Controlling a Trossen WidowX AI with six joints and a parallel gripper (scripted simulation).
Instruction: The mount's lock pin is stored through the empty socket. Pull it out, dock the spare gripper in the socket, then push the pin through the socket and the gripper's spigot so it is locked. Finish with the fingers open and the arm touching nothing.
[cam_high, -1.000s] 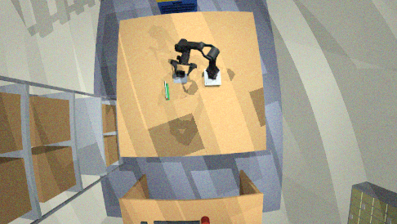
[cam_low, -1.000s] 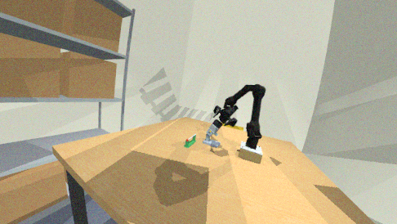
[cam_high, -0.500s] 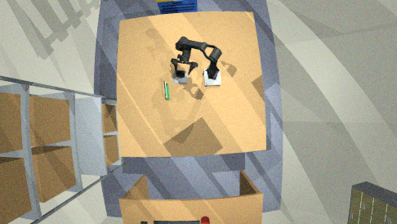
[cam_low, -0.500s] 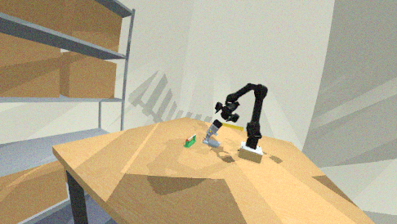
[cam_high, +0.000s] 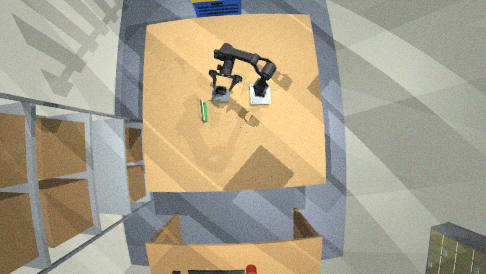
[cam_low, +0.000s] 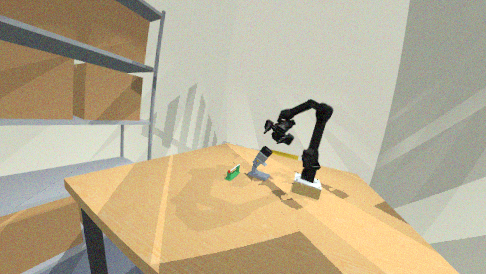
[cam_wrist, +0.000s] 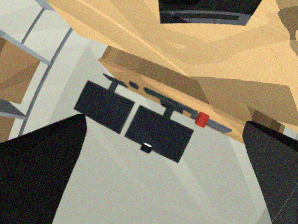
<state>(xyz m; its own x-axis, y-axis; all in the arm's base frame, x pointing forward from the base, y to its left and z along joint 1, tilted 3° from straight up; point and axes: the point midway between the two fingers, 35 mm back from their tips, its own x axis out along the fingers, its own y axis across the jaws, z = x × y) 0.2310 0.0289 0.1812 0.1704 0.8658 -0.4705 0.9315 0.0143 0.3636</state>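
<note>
The gripper (cam_high: 223, 88) (cam_low: 274, 135) (cam_wrist: 168, 125) has its fingers spread wide with nothing between them. It hangs in the air, tipped, above the black block (cam_high: 221, 91) (cam_low: 265, 151) (cam_wrist: 210, 11) that tops the grey stand (cam_high: 220, 98) (cam_low: 259, 164). The wrist view has the block at its upper edge, outside the span of the fingers, and in the exterior view a gap shows between the two.

The stand has its foot on the table (cam_high: 280, 130) (cam_low: 240, 235) (cam_wrist: 150, 30), its upper part leaning. I cannot tell whether the block is the spare gripper, nor whether a pin passes through the socket.

Near the stand, apart from it, a green holder (cam_high: 204, 112) (cam_low: 232, 175) sits on the table with a thin white rod along it, red at one end in the exterior view. The rod may be the lock pin, but it is too small to be sure.

The arm (cam_high: 242, 53) (cam_low: 318, 135) bends back from the gripper to its white-topped base (cam_high: 254, 101) (cam_low: 306, 189), on the other side of the stand from the holder. Beyond the table are a shelf unit (cam_high: 31, 150) (cam_low: 156, 75) (cam_wrist: 46, 82), a second desk (cam_high: 200, 250), two dark screens (cam_wrist: 104, 106) and a red thing (cam_high: 251, 269) (cam_wrist: 202, 119)
</note>
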